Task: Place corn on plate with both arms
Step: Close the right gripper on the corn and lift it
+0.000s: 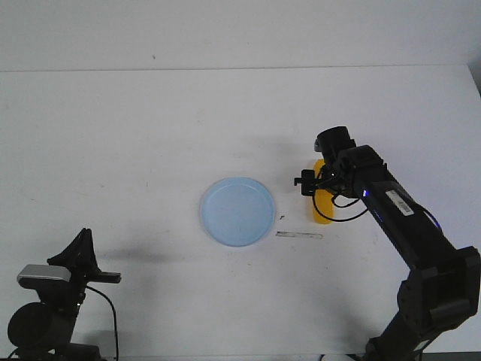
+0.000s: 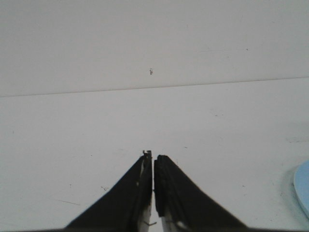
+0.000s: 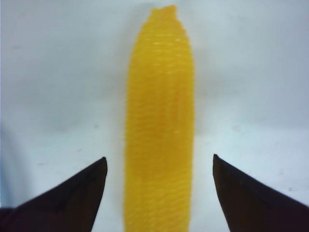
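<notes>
The yellow-orange corn (image 1: 324, 215) lies flat on the white table, a short way right of the light blue plate (image 1: 237, 211). My right gripper (image 1: 319, 183) hangs over the corn's far half and hides it. In the right wrist view the corn (image 3: 159, 96) runs lengthwise between the two black fingertips (image 3: 96, 174); that gripper (image 3: 159, 162) is open, with a gap on each side of the cob. My left gripper (image 1: 111, 277) is held well above the table at the near left, far from both. Its fingers (image 2: 153, 159) are shut on nothing, and the plate rim (image 2: 303, 189) shows at the side.
A thin grey strip (image 1: 299, 235) lies on the table between the plate and the corn, with a small dark speck beside it. The table's far edge meets a pale wall (image 1: 225, 34). A seam line (image 2: 154, 88) crosses the left wrist view.
</notes>
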Available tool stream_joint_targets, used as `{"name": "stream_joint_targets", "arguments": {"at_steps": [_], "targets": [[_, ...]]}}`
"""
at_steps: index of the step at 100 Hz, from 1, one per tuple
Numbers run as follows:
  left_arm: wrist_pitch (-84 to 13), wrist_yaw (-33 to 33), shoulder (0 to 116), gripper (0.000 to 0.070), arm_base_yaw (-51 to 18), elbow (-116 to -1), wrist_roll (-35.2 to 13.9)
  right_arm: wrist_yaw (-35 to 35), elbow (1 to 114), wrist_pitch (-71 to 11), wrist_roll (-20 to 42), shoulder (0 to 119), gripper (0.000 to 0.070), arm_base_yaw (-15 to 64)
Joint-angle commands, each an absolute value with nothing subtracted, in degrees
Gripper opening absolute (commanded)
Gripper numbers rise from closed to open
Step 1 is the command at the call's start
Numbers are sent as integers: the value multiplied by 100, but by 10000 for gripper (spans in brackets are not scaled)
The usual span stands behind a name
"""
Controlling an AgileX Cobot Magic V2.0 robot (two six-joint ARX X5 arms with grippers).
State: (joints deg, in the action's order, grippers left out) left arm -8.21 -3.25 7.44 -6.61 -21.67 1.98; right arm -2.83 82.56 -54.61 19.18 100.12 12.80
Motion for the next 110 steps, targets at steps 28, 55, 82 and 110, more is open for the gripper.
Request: {"name": "stream_joint_targets", "arguments": {"at_steps": [28,55,82,110], "targets": [[-764,-346,735,1,-666,-2244,215,-130,8364,-5242,1813,10477,499,1313],[-762,-346,735,1,-666,-2244,215,-104,8355,-5164,1811,10779,492,1313],[-762,-346,735,1,-666,-2244,215,-108,8357,-5159,1813,10803,360,1313],[-762,-346,735,1,-666,-2244,215,-108,8501,-5210,1811,10735,360,1317]]}}
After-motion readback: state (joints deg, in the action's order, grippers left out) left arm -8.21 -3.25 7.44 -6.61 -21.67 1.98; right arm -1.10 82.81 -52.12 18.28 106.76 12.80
